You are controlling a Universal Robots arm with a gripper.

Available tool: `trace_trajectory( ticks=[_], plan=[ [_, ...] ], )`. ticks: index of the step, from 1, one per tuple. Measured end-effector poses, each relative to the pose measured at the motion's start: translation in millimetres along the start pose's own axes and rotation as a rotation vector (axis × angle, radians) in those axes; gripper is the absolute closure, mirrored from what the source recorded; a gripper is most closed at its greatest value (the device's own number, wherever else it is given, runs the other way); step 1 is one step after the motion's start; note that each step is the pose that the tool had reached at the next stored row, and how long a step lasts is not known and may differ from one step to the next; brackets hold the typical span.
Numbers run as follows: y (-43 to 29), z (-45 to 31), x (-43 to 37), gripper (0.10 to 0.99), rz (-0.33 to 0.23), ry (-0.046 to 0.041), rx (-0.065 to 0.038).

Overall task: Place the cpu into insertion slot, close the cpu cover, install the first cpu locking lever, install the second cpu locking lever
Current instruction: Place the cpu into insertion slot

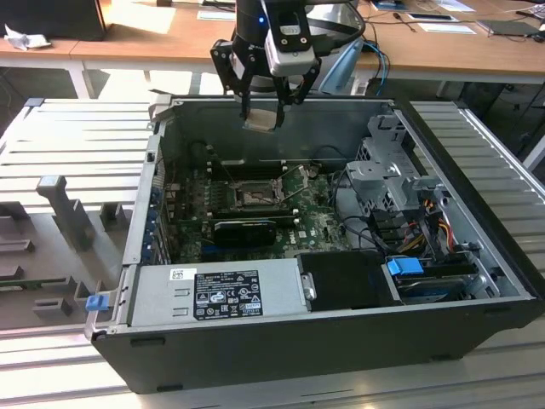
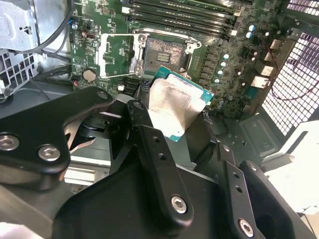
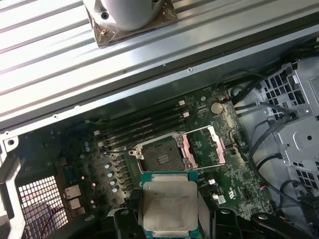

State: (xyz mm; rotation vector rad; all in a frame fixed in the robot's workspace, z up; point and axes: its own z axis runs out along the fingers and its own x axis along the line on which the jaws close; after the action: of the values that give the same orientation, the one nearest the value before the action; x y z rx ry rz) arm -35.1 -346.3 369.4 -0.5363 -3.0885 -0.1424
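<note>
My gripper (image 1: 261,109) hangs above the open computer case, shut on the cpu (image 1: 261,120), a flat square chip with a dull silver top. In both wrist views the cpu (image 2: 175,102) (image 3: 168,203) sits between the black fingers (image 2: 145,130), edged in green. Below it on the green motherboard lies the insertion slot (image 1: 249,195) (image 2: 161,52) (image 3: 161,156), a dark square socket with nothing in it. The cpu cover (image 2: 117,55) (image 3: 201,146), a silver frame with a large window, is swung open beside the slot.
The case walls (image 1: 162,153) ring the motherboard. A power supply (image 1: 217,291) fills the near side, a metal drive cage (image 1: 387,175) with cables stands at the exterior view's right, and a long black card (image 1: 245,228) lies near the slot. Memory slots (image 3: 142,130) run along the socket.
</note>
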Motion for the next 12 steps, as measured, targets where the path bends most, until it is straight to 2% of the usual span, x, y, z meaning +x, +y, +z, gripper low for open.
trace_trajectory(
  ticks=[12],
  plan=[
    [0.0, 0.2, 0.0, 0.553, 0.043, -0.0038, -0.001]
  ],
)
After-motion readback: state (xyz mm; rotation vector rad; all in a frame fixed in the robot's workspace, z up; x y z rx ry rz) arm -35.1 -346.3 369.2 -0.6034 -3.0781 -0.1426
